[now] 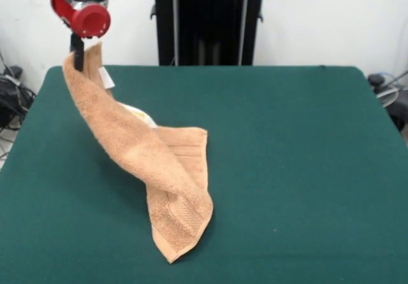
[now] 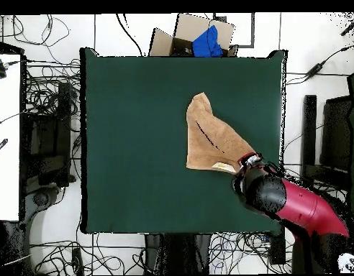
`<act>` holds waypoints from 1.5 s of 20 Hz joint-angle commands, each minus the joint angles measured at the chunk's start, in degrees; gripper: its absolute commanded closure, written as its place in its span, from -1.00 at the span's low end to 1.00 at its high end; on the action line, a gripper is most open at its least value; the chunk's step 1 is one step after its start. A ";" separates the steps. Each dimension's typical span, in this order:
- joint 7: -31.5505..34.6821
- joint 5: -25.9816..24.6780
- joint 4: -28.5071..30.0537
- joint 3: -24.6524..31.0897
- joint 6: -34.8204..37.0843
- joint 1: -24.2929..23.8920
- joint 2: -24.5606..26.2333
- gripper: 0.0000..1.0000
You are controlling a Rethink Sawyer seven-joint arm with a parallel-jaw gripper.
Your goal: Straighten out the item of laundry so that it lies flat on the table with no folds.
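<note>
towel lifted by one corner, the rest trailing on the table

the gripper (image 1: 79, 53) is clenched on a corner of the towel (image 1: 167, 169), holding it up near the table's (image 1: 306, 169) left edge by one corner; the cloth slopes down in a twisted, doubled band to a folded part resting toward the table's middle. to do this well, i'd judge: draw the held corner outward and low so the fold peels open, keeping the resting end dragging as an anchor.
</note>
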 commanded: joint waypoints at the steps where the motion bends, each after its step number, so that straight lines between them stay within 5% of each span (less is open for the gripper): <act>1: -10.77 -5.32 -3.58 6.66 6.10 0.12 1.21 1.00; 13: -7.47 -8.62 -4.81 8.29 5.83 0.22 1.96 1.00; 14: -7.47 -8.44 -4.69 8.70 6.40 -0.06 1.96 -1.00; 30: -8.36 -9.99 -6.70 10.28 7.53 -0.42 3.05 -1.00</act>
